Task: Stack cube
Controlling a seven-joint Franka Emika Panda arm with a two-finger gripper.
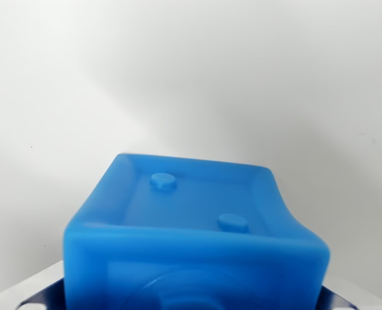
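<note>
Blue plastic is filling the lower half of the wrist view: a blue cube (194, 236) is sitting very close to the camera, its upper face tilting away and showing a recessed panel with raised edges and two round studs, one toward the far left of the panel and one nearer on the right. The near face is running out of focus and is carrying a round moulded shape that is cut off by the bottom edge.

Metal parts of the gripper (39, 298) are peeking out at the bottom corners on both sides of the cube, just beside its lower edges. The fingertips are lying hidden behind the cube, so I cannot tell how wide the gripper is standing or whether it is grasping the cube.

Behind the cube a plain white surface (191, 77) is stretching across the whole view, with a soft grey shadow falling diagonally over it. The cube itself is blocking everything below and beneath it.
</note>
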